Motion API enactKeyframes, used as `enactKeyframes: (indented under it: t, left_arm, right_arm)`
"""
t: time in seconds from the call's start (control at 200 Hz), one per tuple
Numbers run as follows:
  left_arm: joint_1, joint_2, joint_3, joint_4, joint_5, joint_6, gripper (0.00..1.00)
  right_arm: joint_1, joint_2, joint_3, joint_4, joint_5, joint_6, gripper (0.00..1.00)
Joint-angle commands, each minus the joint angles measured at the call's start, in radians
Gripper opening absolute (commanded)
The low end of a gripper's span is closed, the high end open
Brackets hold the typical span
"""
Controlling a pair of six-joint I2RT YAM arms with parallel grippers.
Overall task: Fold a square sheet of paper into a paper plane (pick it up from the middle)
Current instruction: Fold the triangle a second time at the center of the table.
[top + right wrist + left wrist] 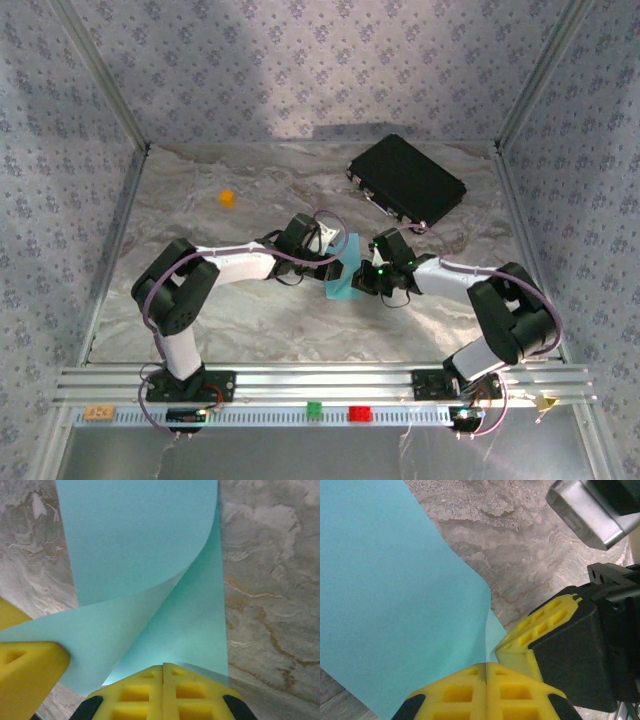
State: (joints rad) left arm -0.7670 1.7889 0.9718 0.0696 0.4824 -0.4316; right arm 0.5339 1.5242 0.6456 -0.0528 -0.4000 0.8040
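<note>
Pinching the paper (344, 270), left gripper (486, 666) and right gripper (163, 668) are clamping shut; overhead, a closed case (406, 178) is lying behind.

paper sheet (135, 540): smooth, matt | table (270, 580): marbled, matt | rail (320, 380): bare metal

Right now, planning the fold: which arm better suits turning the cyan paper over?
Likely left: the left gripper pinches the raised curl of the cyan square paper sheet; the right gripper clamps the flatter layer.
</note>
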Motion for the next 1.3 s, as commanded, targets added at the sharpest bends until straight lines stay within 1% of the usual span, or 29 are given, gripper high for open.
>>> enactKeyframes:
  t: [0.0, 0.13, 0.275, 0.465, 0.59, 0.765, 1.014, 1.294]
  left_arm:
    - [-0.006, 0.012, 0.007, 0.01, -0.003, 0.004, 0.0]
    - [-0.006, 0.016, 0.002, 0.026, 0.001, -0.012, 0.0]
    - [-0.013, 0.03, -0.004, 0.066, 0.018, -0.048, 0.0]
    - [-0.023, 0.041, -0.01, 0.098, 0.006, -0.079, 0.0]
    - [-0.024, 0.04, -0.01, 0.097, 0.002, -0.079, 0.0]
    - [-0.025, 0.042, -0.01, 0.093, -0.001, -0.076, 0.0]
    - [-0.019, 0.038, 0.0, 0.043, -0.029, -0.037, 0.0]
    - [-0.002, 0.047, 0.005, 0.012, -0.067, -0.007, 0.0]
  right_arm:
    - [-0.016, 0.031, -0.012, -0.051, 0.01, -0.008, 0.05]
    - [-0.039, 0.01, -0.012, -0.137, 0.06, -0.05, 0.05]
    - [-0.063, -0.008, -0.023, -0.126, 0.049, -0.058, 0.05]
    - [-0.052, -0.025, -0.011, -0.096, 0.032, -0.052, 0.06]
    - [-0.042, -0.039, -0.019, -0.024, -0.002, -0.011, 0.06]
    - [-0.028, -0.01, -0.026, 0.055, -0.025, 0.034, 0.06]
    - [-0.032, 0.044, -0.037, -0.006, 0.025, 0.025, 0.04]
    - [-0.037, 0.033, -0.038, -0.029, 0.035, 0.01, 0.04]
